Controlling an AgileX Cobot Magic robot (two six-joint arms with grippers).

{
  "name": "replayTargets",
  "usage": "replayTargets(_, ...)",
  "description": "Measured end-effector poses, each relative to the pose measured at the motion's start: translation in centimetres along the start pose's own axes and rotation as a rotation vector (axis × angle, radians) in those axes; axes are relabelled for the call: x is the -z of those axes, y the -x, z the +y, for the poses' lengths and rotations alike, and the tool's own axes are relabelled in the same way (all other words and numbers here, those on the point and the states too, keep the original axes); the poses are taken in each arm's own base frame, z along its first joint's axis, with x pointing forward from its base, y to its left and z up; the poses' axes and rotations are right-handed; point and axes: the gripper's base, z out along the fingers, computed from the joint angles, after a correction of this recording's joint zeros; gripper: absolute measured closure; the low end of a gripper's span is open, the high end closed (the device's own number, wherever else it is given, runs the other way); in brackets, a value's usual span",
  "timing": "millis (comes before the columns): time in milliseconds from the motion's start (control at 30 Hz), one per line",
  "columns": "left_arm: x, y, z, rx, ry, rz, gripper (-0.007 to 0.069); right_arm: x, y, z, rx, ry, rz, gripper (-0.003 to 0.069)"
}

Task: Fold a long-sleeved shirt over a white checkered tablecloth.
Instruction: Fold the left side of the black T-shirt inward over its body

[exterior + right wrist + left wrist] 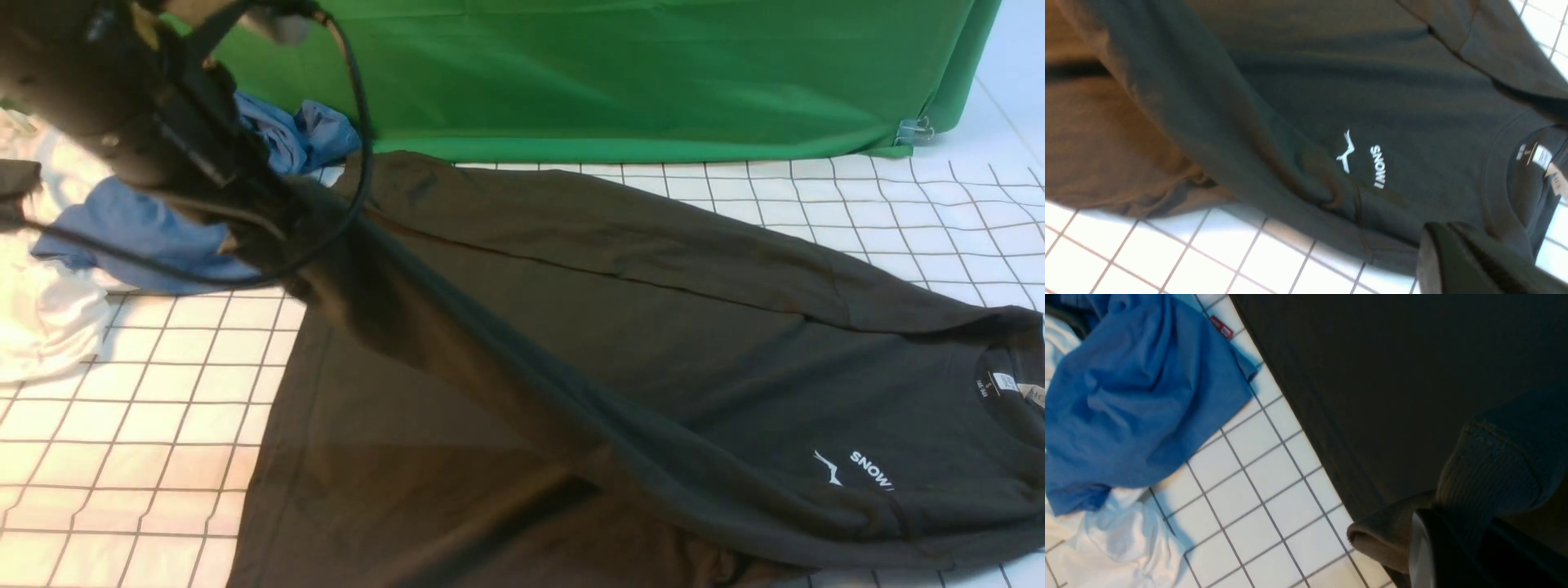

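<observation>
The black long-sleeved shirt (620, 343) lies spread front-up on the white checkered tablecloth (131, 457) covering the surface, its collar and white neck label (1002, 382) toward the right and the "SNOW" mountain print (853, 469) showing on the chest. One sleeve is lifted off the cloth and stretched diagonally across the body toward the upper left, where the left pincer (1437, 539) is clamped on its ribbed cuff (1490, 477). The right pincer (1457, 257) is closed, well above the shirt near the collar; whether it pinches any fabric cannot be told. A blue garment (139, 229) and a white garment (41, 318) lie bunched at the far left, before the green backdrop cloth (637, 73).
</observation>
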Motion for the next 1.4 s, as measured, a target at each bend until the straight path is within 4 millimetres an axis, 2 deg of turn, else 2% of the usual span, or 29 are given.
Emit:
replayTargets(100,-0.5,0.9,0.3,-0.003,0.001,-0.007,0.0619,0.0,0.1,-0.1,0.001,-0.008,-0.015,0.0615)
replayTargets(233,-2.7,1.8,0.7,-0.020,0.009,0.031,0.0619,0.0,0.2,-0.1,0.002,-0.012,-0.021,0.0615)
replayTargets(400,-6.5,1.3,1.6,0.000,-0.013,0.145,0.0617,0.0,0.1,-0.2,0.007,-0.025,-0.016,0.0615)
replayTargets(467,-8.7,0.8,2.2,0.023,-0.031,0.207,0.0610,0.0,0.1,-0.3,0.004,-0.029,-0.015,0.0615)
replayTargets(600,-11.5,-0.1,3.2,0.075,-0.061,0.271,0.0577,0.0,0.1,-0.3,0.002,-0.033,-0.014,0.0613)
replayTargets(667,-12.6,-0.5,3.6,0.090,-0.070,0.299,0.0545,0.0,0.1,-0.3,0.002,-0.037,-0.015,0.0611)
replayTargets(733,-14.2,-1.2,4.3,0.115,-0.079,0.338,0.0466,0.0,0.2,-0.4,0.003,-0.049,-0.022,0.0610)
replayTargets(833,-15.3,-1.8,4.8,0.130,-0.083,0.365,0.0361,-0.1,0.3,-0.6,0.010,-0.062,-0.022,0.0609)
replayTargets(900,-15.5,-2.0,5.2,0.123,-0.068,0.378,0.0269,-0.6,0.3,-0.8,0.016,-0.066,-0.001,0.0609)
replayTargets(967,-15.2,-1.8,5.4,0.117,-0.052,0.376,0.0207,-1.1,0.4,-0.9,0.017,-0.062,0.021,0.0609)
replayTargets(1000,-14.7,-1.4,5.6,0.123,-0.044,0.364,0.0169,-1.6,0.5,-1.0,0.017,-0.058,0.041,0.0609)
replayTargets(1100,-12.8,0.0,5.7,0.166,-0.057,0.301,0.0120,-3.1,0.8,-1.2,0.015,-0.041,0.093,0.0609)
replayTargets(1233,-10.5,1.2,5.1,0.235,-0.130,0.219,0.0118,-4.5,0.9,-1.3,0.013,-0.025,0.143,0.0609)
replayTargets(1400,-10.4,1.0,4.4,0.253,-0.206,0.239,0.0163,-4.8,0.6,-1.2,0.030,-0.005,0.193,0.0587)
